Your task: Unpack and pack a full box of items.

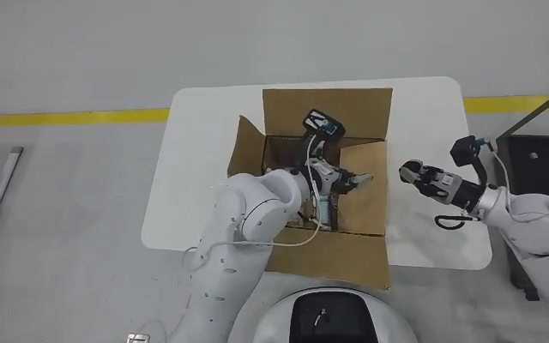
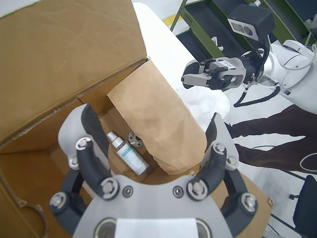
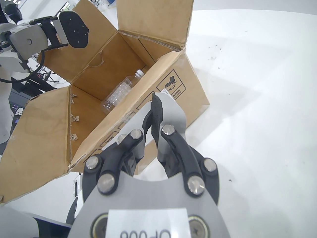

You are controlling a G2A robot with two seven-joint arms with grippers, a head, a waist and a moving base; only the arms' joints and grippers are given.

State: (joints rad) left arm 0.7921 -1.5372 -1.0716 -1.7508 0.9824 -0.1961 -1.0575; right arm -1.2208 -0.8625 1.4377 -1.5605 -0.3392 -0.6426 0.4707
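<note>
Left gripper point(image 2: 152, 115) spread wide, empty, above cardboard box point(image 2: 62, 50), right gripper point(image 3: 154, 107) pinched closed beside it, empty

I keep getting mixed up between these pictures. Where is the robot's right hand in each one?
Top view: right hand over the white table, beside the box.
Left wrist view: the right hand far off, past the box's flap, before green shelves.
Right wrist view: the right hand closest, shut, facing the box's outer wall.
Shared landmark: the open box.
</note>
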